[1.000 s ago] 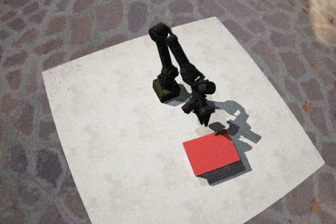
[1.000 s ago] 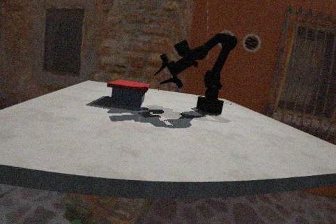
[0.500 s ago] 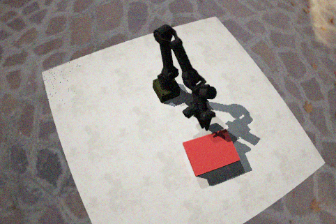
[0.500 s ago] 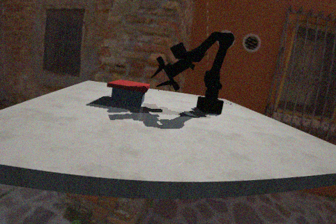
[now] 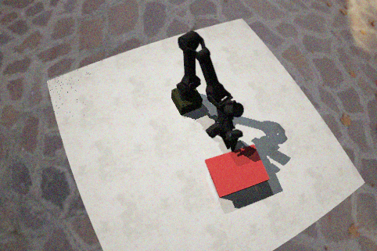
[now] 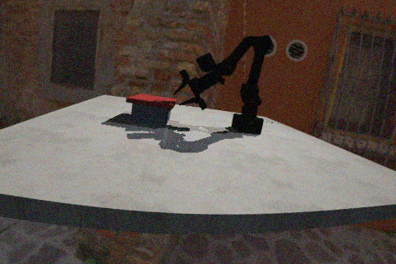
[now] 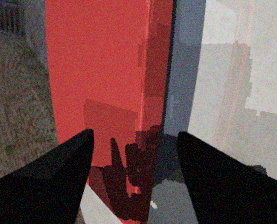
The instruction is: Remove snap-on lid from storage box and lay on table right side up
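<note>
The red lid (image 5: 238,173) (image 6: 149,98) (image 7: 99,60) sits flat on top of the storage box (image 6: 149,115) (image 7: 187,65), which is dark blue-grey and stands upright on the table. My gripper (image 5: 233,149) (image 6: 177,99) (image 7: 136,137) is part open and empty. It is tilted forward and down, at the lid's edge nearest the arm base. In the wrist view one fingertip shows over the lid's top side and the other over the box wall, with the lid's rim between them. Whether either finger touches the lid cannot be told.
The arm base (image 5: 185,102) (image 6: 247,124) stands on the pale table (image 5: 137,144) (image 6: 197,180), behind the gripper. Shadows of the arm and the box fall across the table beside the box. Stone paving (image 5: 129,15) surrounds the table.
</note>
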You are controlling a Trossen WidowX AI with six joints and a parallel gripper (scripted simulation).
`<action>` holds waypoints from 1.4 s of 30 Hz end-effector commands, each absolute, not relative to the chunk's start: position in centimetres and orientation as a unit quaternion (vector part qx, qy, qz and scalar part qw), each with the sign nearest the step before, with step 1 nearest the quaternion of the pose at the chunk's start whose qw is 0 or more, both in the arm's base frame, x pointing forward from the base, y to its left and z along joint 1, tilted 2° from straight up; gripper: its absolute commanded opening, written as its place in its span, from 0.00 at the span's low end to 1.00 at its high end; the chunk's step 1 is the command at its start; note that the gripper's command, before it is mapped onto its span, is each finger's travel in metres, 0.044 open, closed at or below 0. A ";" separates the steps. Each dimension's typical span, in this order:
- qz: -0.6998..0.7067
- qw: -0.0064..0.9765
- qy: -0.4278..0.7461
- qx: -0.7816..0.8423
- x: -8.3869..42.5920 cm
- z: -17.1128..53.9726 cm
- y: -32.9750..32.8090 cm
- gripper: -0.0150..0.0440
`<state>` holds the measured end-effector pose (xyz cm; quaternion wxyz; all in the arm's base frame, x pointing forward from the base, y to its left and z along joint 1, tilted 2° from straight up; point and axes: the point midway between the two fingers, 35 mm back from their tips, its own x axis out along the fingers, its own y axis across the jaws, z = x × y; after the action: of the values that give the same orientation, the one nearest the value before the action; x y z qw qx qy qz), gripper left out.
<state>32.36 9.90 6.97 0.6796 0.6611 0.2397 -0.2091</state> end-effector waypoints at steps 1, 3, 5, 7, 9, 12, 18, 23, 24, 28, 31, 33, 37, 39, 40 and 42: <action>-0.208 0.680 0.241 0.660 32.9 6.5 9.9 0.65; -0.208 0.680 0.241 0.660 33.2 6.3 9.9 0.65; -0.208 0.680 0.241 0.660 33.4 6.1 9.9 0.65; -0.208 0.681 0.241 0.660 33.6 5.8 9.9 0.65; -0.208 0.681 0.241 0.660 33.9 5.6 9.9 0.65; -0.208 0.681 0.241 0.660 34.2 5.3 9.8 0.65; -0.208 0.681 0.241 0.660 34.3 5.2 9.8 0.51; -0.208 0.681 0.241 0.660 34.3 5.2 9.8 0.45; -0.208 0.681 0.241 0.660 34.3 5.2 9.8 0.44; -0.208 0.681 0.241 0.660 34.3 5.2 9.8 0.36; -0.208 0.681 0.241 0.660 34.3 5.2 9.8 0.25; -0.208 0.681 0.241 0.660 34.3 5.2 9.8 0.25; -0.209 0.680 0.239 0.661 34.3 5.3 9.8 0.25; -0.209 0.680 0.239 0.661 34.3 5.4 9.8 0.25; -0.209 0.680 0.239 0.661 34.3 5.4 9.8 0.25; -0.209 0.680 0.239 0.661 34.2 5.4 9.8 0.25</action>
<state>34.26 9.77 5.33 0.6802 0.6610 0.2386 -0.2087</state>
